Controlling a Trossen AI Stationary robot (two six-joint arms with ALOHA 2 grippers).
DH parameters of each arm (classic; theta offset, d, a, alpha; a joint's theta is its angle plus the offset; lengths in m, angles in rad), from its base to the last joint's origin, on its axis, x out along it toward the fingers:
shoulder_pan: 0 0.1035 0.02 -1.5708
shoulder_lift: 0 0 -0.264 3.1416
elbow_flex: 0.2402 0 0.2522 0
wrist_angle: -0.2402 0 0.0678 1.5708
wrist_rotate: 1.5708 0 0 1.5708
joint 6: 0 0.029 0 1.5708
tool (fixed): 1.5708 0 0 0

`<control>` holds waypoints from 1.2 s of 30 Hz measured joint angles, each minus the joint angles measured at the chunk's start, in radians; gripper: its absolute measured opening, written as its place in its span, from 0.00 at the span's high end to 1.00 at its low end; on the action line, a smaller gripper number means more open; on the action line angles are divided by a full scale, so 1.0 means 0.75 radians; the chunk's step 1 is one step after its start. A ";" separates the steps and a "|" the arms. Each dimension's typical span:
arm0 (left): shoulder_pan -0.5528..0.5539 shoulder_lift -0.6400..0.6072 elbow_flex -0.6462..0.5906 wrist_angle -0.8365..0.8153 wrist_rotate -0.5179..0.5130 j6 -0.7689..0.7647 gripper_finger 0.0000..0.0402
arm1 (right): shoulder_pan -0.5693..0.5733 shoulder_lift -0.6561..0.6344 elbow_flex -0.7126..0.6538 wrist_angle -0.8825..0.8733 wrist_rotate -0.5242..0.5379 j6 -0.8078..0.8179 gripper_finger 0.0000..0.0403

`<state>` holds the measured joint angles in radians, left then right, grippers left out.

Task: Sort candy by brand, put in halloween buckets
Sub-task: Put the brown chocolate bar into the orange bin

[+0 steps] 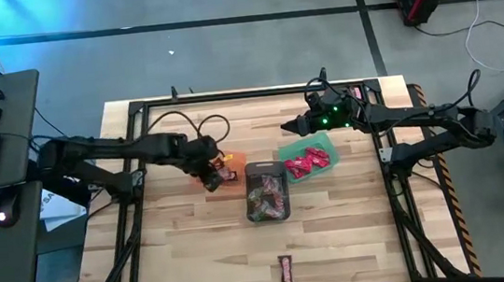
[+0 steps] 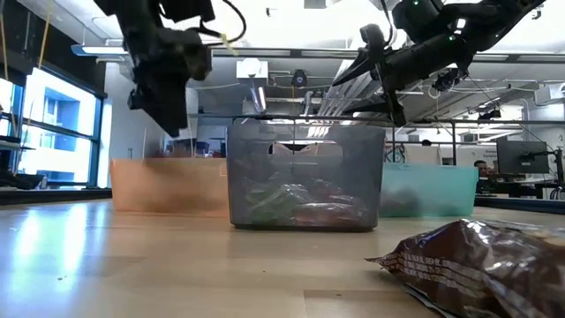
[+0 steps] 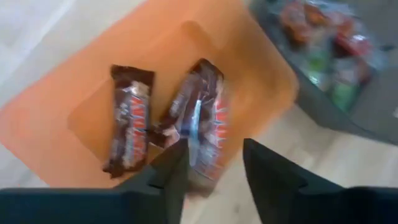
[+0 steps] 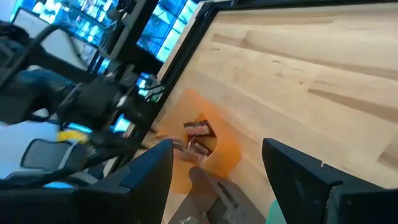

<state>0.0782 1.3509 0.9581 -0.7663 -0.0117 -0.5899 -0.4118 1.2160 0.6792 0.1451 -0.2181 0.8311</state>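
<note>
Hovering over the orange bucket (image 1: 232, 163), the left gripper (image 3: 214, 171) shows its fingers parted with nothing between them; we read it as open, jaws a candy's width apart. Directly beyond its fingertips we count three dark brown bars (image 3: 130, 118) lying on the orange bucket's floor, one straight, the other (image 3: 200, 118) two overlapping beside it and nearly touching.

We note the right gripper (image 1: 290, 127) held above the far edge of the green bucket (image 1: 325, 141), fingers spread wide and empty in the right wrist view.

Containers, three in all, sit in a loose row near the table's (image 1: 188, 251) middle. Orange bucket on the left: three brown bars, seen again small in the right wrist view (image 4: 198, 128). Dark grey rectangular bucket (image 1: 267, 192) in the centre, touching or just beside the orange one: a mixed heap of small pieces (image 1: 266, 199), reds, greens and pinks; we cannot count them. Green bucket on the right: a cluster of red-wrapped candies (image 1: 307, 163), number unclear, several at least.

One more brown bar (image 1: 286, 270) lies alone on the table near the front edge, well apart from all three buckets; it fills the low view's right foreground (image 2: 477, 261).
</note>
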 joint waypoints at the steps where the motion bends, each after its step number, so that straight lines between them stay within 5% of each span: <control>1: 0.013 0.017 0.000 0.008 -0.010 0.005 0.62 | -0.001 0.000 0.000 0.001 -0.012 -0.002 0.41; 8: 0.156 0.011 0.001 0.039 0.064 0.037 0.46 | -0.072 -0.091 0.019 -0.054 -0.014 -0.002 0.41; 16: 0.304 -0.165 0.020 0.135 0.012 0.117 0.43 | -0.173 0.000 0.477 -1.065 0.550 -0.344 0.45; 19: 0.358 -0.200 0.020 0.209 0.009 0.129 0.43 | -0.278 0.126 0.576 -1.224 0.727 -0.391 0.47; 28: 0.411 -0.222 0.020 0.265 0.054 0.129 0.43 | -0.683 0.499 0.685 -1.331 0.710 -0.485 0.50; 36: 0.411 -0.222 0.020 0.258 0.055 0.129 0.43 | -0.884 0.750 0.778 -1.455 0.708 -0.603 0.50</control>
<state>0.3862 1.1847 0.9733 -0.5728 0.0296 -0.4935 -1.0746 1.7782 1.2627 -0.9463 0.3132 0.3787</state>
